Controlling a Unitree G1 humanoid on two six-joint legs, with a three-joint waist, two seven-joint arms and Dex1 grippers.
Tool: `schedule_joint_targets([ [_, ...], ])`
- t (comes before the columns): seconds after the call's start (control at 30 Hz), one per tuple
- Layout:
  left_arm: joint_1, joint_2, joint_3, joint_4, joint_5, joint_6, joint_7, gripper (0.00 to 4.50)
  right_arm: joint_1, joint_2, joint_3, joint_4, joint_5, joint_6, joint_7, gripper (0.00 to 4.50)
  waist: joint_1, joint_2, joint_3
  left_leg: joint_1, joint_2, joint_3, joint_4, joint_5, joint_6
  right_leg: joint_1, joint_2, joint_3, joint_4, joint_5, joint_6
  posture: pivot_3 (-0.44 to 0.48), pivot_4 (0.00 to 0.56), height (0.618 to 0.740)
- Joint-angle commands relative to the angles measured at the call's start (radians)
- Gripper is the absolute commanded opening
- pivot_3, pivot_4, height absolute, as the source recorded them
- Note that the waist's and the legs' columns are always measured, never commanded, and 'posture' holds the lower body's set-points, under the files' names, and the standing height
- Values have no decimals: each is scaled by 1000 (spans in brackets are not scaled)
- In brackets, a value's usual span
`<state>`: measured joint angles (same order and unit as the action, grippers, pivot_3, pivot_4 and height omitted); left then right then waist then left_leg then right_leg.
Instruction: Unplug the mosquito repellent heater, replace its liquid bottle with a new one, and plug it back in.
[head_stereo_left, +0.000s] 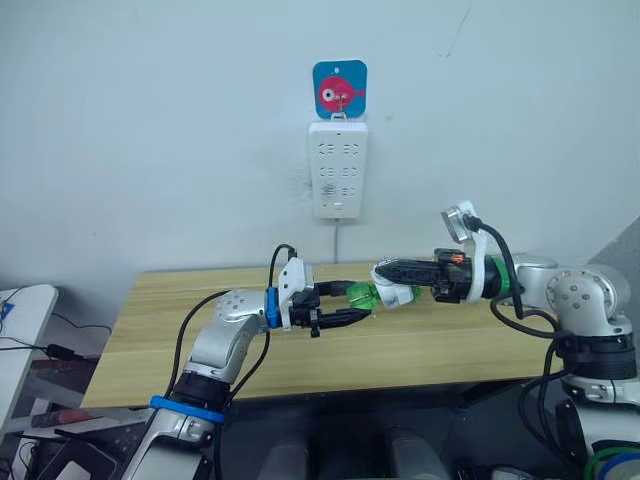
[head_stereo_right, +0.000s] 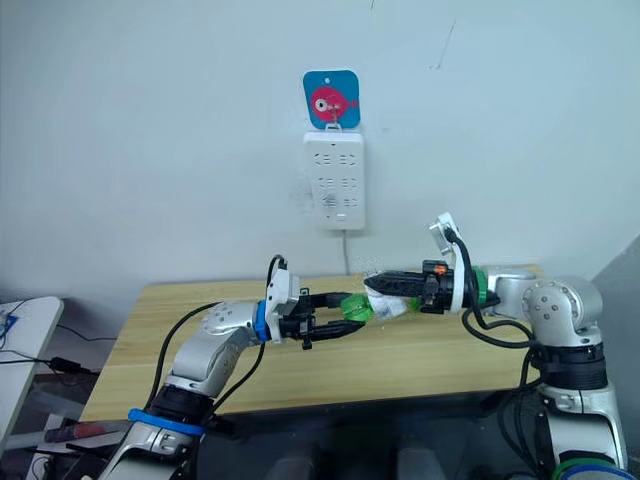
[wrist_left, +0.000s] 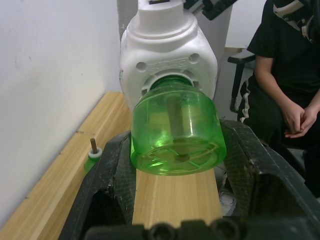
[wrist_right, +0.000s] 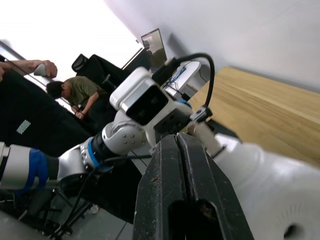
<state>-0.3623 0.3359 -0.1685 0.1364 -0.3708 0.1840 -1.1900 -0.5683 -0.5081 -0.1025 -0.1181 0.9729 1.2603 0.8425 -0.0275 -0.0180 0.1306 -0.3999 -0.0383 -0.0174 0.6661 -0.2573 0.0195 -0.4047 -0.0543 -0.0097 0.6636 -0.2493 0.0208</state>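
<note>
The mosquito repellent heater (head_stereo_left: 393, 288) is off the wall and held in the air over the middle of the wooden table (head_stereo_left: 420, 345), lying on its side, with the right gripper (head_stereo_left: 388, 271) shut empty beside its white body. The green bottle (wrist_left: 175, 134) is in its socket and points toward the robot's left, where the left gripper (head_stereo_left: 352, 304) has its two black fingers (wrist_left: 117, 175) set on either side of it; they are closed on the bottle and hold the heater up by it. The risk lies in the unscrewing: if the left fingers bear unevenly on the smooth rounded plastic, they may slip round it instead of turning it, and if the right gripper takes only a loose hold of the rounded shell, the heater may turn along with the bottle or twist out and drop to the table. Another small green bottle (wrist_left: 93, 157) with its wick up stands on the far part of the table, near the wall. The white power strip (head_stereo_left: 338, 168) hangs on the wall beyond. A seated person (wrist_left: 287, 75) is close by the table.
</note>
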Motion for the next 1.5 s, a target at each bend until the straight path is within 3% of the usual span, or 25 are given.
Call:
schedule_joint_targets([
  [0.03,-3,2,-6,-42,-9,-12,-8,2240,-45,6,7,32,-29,-49,-7,32,0,0,0,0,0,0,0,0,0,0,0,0,0,0,0,-40,105,740],
  [0.27,2,7,-4,-48,-11,-12,-8,2240,-88,12,47,115,-136,-134,-28,32,0,0,0,0,0,0,0,0,0,0,0,0,0,0,0,-31,100,740],
  [0.5,5,3,-7,-55,-14,-10,-7,2240,-56,-17,201,121,-315,-269,-8,32,0,0,0,0,0,0,0,0,0,0,0,0,1,0,0,-36,96,740],
  [0.7,-3,2,-6,-52,-25,-8,-8,2240,-18,-43,250,130,-386,-316,33,32,0,0,0,0,0,0,0,0,0,0,0,0,0,0,0,-39,99,740],
  [1.2,-11,3,15,-32,-20,-9,30,2240,137,-131,161,-73,-187,-127,167,32,1,0,0,0,0,0,0,0,0,0,0,0,0,0,0,-38,110,740],
  [1.5,-6,8,0,-30,-12,-14,26,2240,139,-91,93,-140,-82,-50,103,32,2,0,0,0,0,0,0,0,0,0,0,0,0,0,0,-43,113,740],
])
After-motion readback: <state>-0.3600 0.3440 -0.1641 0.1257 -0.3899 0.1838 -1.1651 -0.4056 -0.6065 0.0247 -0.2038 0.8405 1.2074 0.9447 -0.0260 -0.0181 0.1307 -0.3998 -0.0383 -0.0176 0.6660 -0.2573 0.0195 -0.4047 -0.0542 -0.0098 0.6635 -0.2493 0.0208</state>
